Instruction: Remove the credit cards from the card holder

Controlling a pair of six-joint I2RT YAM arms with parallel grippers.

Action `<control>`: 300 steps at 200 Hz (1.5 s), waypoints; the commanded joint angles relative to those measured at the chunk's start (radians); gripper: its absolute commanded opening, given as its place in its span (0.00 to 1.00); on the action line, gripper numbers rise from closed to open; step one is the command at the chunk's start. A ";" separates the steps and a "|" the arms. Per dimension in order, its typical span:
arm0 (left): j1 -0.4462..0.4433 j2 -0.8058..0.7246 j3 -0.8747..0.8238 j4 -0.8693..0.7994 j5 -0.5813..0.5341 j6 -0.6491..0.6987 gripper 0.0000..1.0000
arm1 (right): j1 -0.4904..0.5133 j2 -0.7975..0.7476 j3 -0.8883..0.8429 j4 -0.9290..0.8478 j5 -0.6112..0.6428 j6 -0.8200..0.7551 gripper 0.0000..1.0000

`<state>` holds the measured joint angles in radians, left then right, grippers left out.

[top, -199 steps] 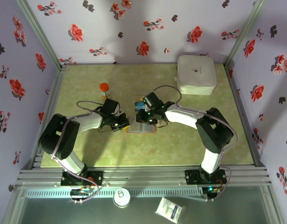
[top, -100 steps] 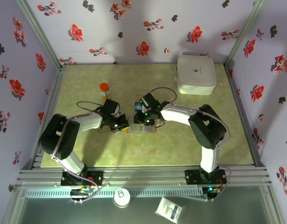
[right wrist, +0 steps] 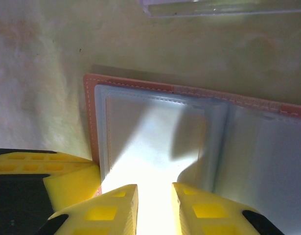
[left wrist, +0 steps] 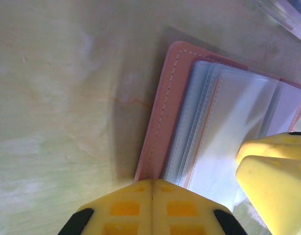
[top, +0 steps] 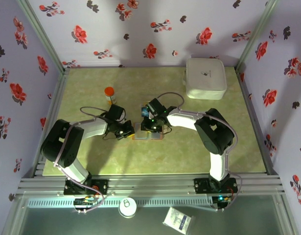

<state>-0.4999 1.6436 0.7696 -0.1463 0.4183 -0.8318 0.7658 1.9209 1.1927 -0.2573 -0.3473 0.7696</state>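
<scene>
Left arm hasn't budged, but the right arm's elbow has swung inward. The left pincer (left wrist: 151, 205), pressed together, sits on the left edge of the card holder (left wrist: 162, 107), which lies open on the worktop (left wrist: 67, 98). Both forearms reach low to the middle, and the right pincer (right wrist: 154, 205), slightly spread, hangs over the clear sleeves (right wrist: 150, 127). Looks like it's fishing, so next it has to nip a card edge and slide it out.

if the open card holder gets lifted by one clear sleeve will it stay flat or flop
Likely floppy: the card holder is thin leather lying open, and its clear sleeves fan loosely, so one would probably bend. It looks light and might slide on the smooth table unless pinned.
</scene>
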 commanded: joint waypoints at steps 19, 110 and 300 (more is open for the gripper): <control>-0.006 0.004 -0.015 -0.045 -0.026 0.013 0.00 | 0.000 -0.052 -0.030 -0.019 0.045 0.000 0.26; -0.006 -0.009 -0.012 -0.058 -0.032 0.017 0.00 | -0.014 -0.046 -0.066 0.003 0.035 0.001 0.21; -0.017 -0.051 0.051 0.025 0.037 -0.076 0.12 | -0.030 -0.027 -0.094 0.022 0.038 0.003 0.08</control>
<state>-0.5037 1.5532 0.7963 -0.1547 0.4259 -0.8852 0.7479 1.8961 1.1252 -0.2333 -0.3294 0.7685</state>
